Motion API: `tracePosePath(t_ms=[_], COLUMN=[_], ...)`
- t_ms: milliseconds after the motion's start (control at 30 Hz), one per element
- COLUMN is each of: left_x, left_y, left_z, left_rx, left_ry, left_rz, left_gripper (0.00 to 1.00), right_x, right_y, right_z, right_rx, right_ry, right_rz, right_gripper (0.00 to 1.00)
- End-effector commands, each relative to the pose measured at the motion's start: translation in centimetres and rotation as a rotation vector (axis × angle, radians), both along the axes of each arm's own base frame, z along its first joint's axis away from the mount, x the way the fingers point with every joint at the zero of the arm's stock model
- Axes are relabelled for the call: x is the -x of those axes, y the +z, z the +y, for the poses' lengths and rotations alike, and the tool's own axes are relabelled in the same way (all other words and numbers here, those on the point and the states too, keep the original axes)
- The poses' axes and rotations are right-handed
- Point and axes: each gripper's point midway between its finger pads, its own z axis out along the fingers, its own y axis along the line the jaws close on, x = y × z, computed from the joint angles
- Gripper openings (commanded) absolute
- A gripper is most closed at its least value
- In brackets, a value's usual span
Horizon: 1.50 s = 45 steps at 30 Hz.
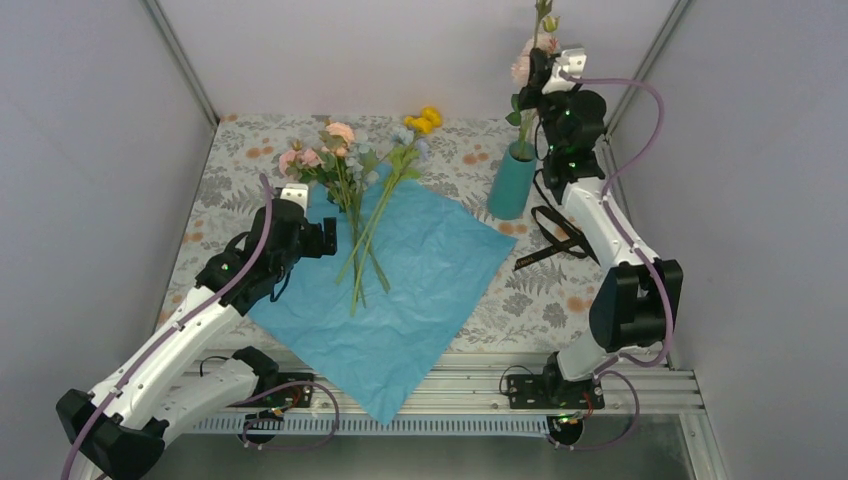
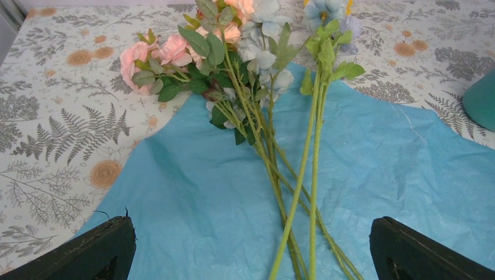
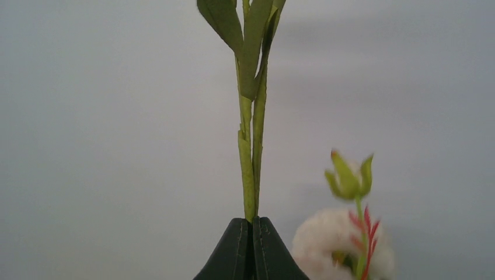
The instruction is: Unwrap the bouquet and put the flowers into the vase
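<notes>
The bouquet lies unwrapped: its blue paper sheet (image 1: 420, 280) (image 2: 192, 198) is spread flat with the flowers (image 1: 358, 235) (image 2: 274, 163) lying across it, pink blooms (image 1: 305, 160) and yellow ones (image 1: 425, 120) at the far end. My left gripper (image 1: 322, 238) (image 2: 251, 256) hovers open over the paper, just left of the stems, which run between its fingers (image 2: 99, 251) in the wrist view. The teal vase (image 1: 512, 182) (image 2: 481, 102) stands at the paper's right. Above it my right gripper (image 1: 541, 78) (image 3: 254, 223) is shut on one upright flower stem (image 1: 522, 125) (image 3: 252, 151) whose lower end reaches the vase mouth.
A black strap (image 1: 553, 242) lies on the floral tablecloth (image 1: 230, 180) right of the paper, beside the right arm. Grey walls close in on three sides. A metal rail (image 1: 470, 390) runs along the near edge under the paper's front corner.
</notes>
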Motion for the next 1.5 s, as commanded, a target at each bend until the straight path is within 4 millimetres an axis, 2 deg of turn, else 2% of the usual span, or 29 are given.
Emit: tracePosePath(t_ms=[0, 133, 267, 400, 467, 533, 667, 800, 1000, 1067, 1267, 1367, 1467], left_x=[-0.1, -0.1, -0.1, 0.0, 0.1, 0.2, 0.4, 0.4, 0.4, 0.5, 0.7, 0.7, 0.7], left_y=[0.0, -0.1, 0.0, 0.3, 0.4, 0.6, 0.8, 1.2, 1.4, 1.7, 2.1, 2.2, 2.2], left_z=[-0.3, -0.4, -0.5, -0.5, -0.4, -0.4, -0.3, -0.3, -0.3, -0.2, 0.2, 0.2, 0.1], left_rx=[-0.006, -0.006, -0.002, 0.006, 0.011, 0.016, 0.023, 0.023, 0.027, 0.03, 0.035, 0.038, 0.038], left_ry=[-0.019, -0.022, -0.025, -0.027, -0.026, -0.025, -0.025, -0.029, -0.032, -0.028, -0.017, -0.018, -0.024], left_rz=[-0.008, -0.003, -0.006, -0.011, -0.017, -0.024, -0.028, -0.044, -0.052, -0.061, -0.076, -0.081, -0.081], left_gripper=[1.0, 1.0, 1.0, 1.0, 1.0, 1.0, 1.0, 1.0, 1.0, 1.0, 1.0, 1.0, 1.0], right_x=[0.6, 1.1, 1.6, 1.8, 2.2, 2.4, 3.8, 6.6, 10.4, 11.1, 10.5, 10.2, 9.7], right_y=[-2.9, -6.7, -9.2, -10.1, -9.9, -10.4, -12.3, -14.4, -15.9, -17.2, -24.6, -28.9, -32.5], right_z=[-0.2, -0.3, -0.8, -1.4, -1.6, -1.5, -0.8, 2.7, 10.4, 13.0, 20.8, 24.4, 26.9], right_rx=[-0.023, -0.03, -0.032, -0.027, -0.032, -0.054, -0.197, -0.351, -0.437, -0.436, -0.436, -0.471, -0.517], right_ry=[0.014, 0.011, -0.011, -0.047, -0.051, -0.051, -0.066, -0.01, 0.118, 0.148, 0.226, 0.282, 0.316], right_rz=[0.015, 0.089, 0.143, 0.214, 0.263, 0.379, 0.624, 0.754, 0.797, 0.812, 0.984, 1.082, 1.162], right_gripper=[0.04, 0.04, 0.05, 0.16, 0.28, 0.37, 0.43, 0.46, 0.42, 0.4, 0.39, 0.38, 0.37])
